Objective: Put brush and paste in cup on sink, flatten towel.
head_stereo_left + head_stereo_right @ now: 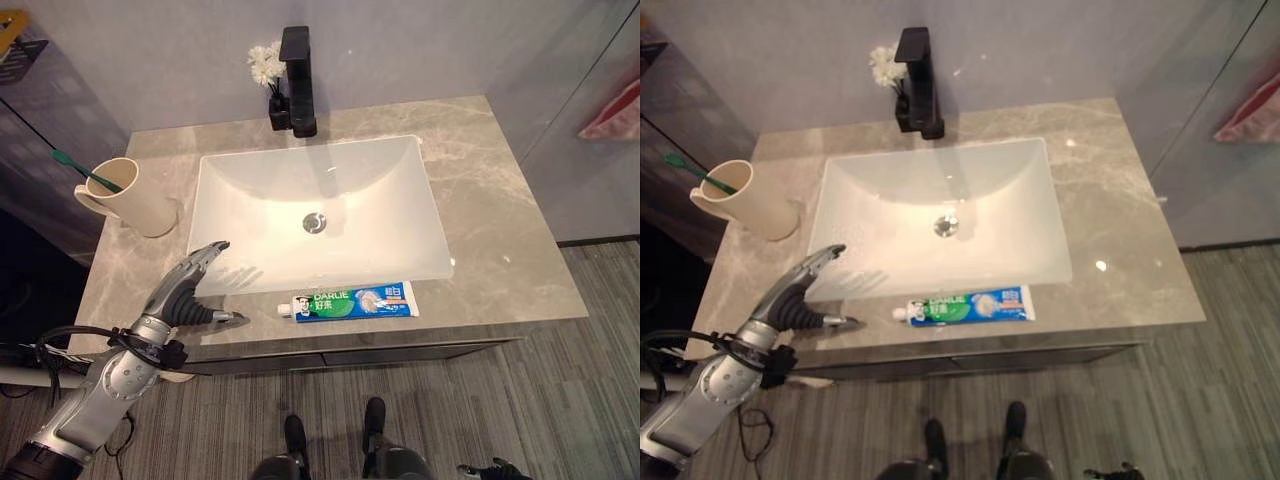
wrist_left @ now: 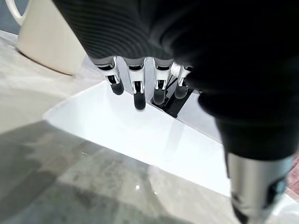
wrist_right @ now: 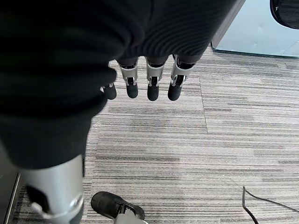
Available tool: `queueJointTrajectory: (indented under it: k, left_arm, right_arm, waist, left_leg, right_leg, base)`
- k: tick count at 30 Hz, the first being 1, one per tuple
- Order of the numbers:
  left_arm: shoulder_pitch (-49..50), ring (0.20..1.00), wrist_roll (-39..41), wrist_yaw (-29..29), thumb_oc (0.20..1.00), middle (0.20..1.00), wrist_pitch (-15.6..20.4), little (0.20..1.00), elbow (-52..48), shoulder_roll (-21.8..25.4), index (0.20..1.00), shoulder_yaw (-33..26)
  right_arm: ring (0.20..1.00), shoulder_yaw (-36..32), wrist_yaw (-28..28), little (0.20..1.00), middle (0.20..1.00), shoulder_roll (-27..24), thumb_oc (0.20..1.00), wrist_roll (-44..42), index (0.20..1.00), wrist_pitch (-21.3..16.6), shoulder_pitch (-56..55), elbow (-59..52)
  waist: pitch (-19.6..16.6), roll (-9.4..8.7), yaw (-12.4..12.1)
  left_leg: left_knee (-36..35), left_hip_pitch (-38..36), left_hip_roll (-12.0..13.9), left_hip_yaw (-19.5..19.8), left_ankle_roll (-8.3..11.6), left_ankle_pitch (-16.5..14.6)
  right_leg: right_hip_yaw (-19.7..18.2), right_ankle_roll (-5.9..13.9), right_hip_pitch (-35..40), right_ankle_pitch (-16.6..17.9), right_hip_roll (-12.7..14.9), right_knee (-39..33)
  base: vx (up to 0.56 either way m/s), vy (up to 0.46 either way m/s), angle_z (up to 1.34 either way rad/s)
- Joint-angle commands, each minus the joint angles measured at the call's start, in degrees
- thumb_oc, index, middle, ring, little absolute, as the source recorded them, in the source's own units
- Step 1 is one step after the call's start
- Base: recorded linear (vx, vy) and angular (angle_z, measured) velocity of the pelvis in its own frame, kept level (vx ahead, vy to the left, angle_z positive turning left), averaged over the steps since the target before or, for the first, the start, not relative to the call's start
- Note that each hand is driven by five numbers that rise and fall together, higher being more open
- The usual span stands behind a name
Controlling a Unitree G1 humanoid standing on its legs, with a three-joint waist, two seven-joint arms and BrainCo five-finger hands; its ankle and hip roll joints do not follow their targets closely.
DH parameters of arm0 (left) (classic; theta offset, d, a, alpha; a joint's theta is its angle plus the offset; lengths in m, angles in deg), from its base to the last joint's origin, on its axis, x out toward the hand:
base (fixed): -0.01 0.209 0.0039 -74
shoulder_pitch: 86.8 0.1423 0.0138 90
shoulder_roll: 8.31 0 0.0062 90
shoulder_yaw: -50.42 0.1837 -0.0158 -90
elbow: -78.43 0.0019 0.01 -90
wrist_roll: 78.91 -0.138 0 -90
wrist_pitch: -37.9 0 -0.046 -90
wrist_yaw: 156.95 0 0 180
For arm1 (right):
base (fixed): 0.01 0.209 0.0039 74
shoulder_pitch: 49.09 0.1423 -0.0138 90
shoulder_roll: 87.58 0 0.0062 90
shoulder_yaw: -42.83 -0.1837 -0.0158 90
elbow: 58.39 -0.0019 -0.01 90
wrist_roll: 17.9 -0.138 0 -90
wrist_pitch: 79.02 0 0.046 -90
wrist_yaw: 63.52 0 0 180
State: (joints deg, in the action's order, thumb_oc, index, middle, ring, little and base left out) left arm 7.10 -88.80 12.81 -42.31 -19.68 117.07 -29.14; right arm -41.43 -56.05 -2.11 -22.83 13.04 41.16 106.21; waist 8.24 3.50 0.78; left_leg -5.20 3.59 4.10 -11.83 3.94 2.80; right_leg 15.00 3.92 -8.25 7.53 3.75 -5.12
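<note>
Brush [image 1: 88, 171] already in cup [image 1: 132, 197], so I'm on the paste [image 1: 355, 302], lying at bench [image 1: 500, 230] front edge below sink [image 1: 320, 180]; L hand [image 1: 187, 287] open, empty, near it—next slide right, pinch; R hand [image 3: 140, 84] relaxed over floor.

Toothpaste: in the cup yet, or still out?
Out. The toothpaste lies flat on the counter's front edge, apart from the cup.

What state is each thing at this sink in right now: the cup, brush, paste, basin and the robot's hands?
cup: upright on the counter, left of the basin
toothbrush: standing in the cup
toothpaste tube: lying flat at the counter's front edge
basin: empty
left hand: open, holding nothing
right hand: open, over the floor
</note>
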Motion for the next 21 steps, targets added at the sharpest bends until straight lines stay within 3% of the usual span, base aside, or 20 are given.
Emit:
queueJointTrajectory:
  k: [1,17,21]
  left_arm:
    - [-4.39,1.000,0.61,0.05,1.000,1.000,2.09,1.000,-4.66,1.12,1.000,1.57]
    - [-7.25,1.000,-2.10,2.09,1.000,1.000,2.18,1.000,-5.03,-1.05,1.000,9.03]
    - [-6.59,1.000,-2.38,2.55,1.000,1.000,1.93,1.000,-4.01,-3.44,1.000,10.12]
  right_arm:
    - [1.000,-0.05,0.77,1.000,1.000,0.73,1.000,-1.82,1.000,0.53,-0.39,1.65]
    - [1.000,-1.55,1.18,1.000,1.000,1.31,1.000,-0.69,1.000,2.13,-0.60,4.79]
    - [1.000,-1.90,1.15,1.000,1.000,1.68,1.000,0.32,1.000,2.53,-1.18,5.86]
  waist:
    - [0.74,-1.02,0.62]
    - [0.21,-0.18,3.17]
    - [0.14,-0.07,4.05]
  left_leg:
    - [0.20,2.44,2.82,1.04,4.58,3.01]
    - [0.20,1.34,4.26,-2.34,4.88,3.16]
    - [0.20,0.17,4.67,-3.80,5.02,3.27]
  right_leg:
    - [-1.78,5.22,6.90,-6.44,2.17,0.96]
    - [-5.86,5.18,5.24,-5.65,1.21,0.12]
    - [-6.90,4.93,5.29,-6.00,0.70,0.12]
  base:
    - [0.00,0.000,0.00]
    - [-0.01,-0.011,-0.12]
    - [0.01,-0.039,-0.23]
